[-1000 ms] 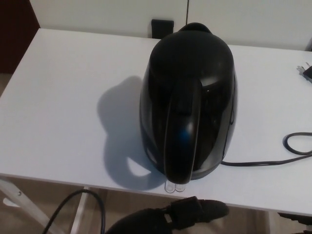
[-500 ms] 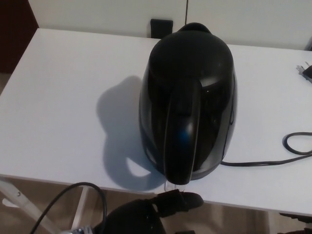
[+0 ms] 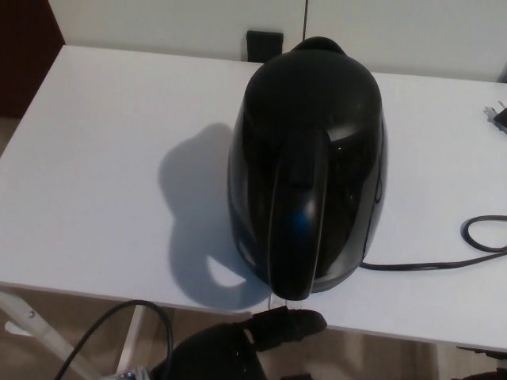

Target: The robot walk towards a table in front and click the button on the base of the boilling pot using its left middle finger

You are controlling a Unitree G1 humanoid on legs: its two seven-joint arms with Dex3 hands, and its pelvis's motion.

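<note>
A glossy black kettle (image 3: pixel 305 158) stands on its base on the white table (image 3: pixel 103 174), handle toward me. Just under the handle's lower end, a small clear button tab (image 3: pixel 283 302) on the base peeks out at the table's front edge. My left hand (image 3: pixel 245 348) comes up from the bottom of the head view, below the table edge. One black finger (image 3: pixel 293 324) stretches right and its tip lies directly under the button tab, touching or nearly touching it. The rest of the hand is cut off by the picture's edge. My right hand shows only a bit at the bottom right edge.
The kettle's black power cord (image 3: pixel 444 261) runs right from the base and loops near the table's right edge. A plug (image 3: pixel 499 117) lies at the far right. A black cable (image 3: pixel 119 332) hangs below the table by its white leg (image 3: pixel 32 324). A dark box (image 3: pixel 261 44) sits behind the kettle.
My left hand has drawn leftward and up toward the table edge. Its finger, earlier stretched out to the right below the edge, now sits right under the button tab, partly covering it.
</note>
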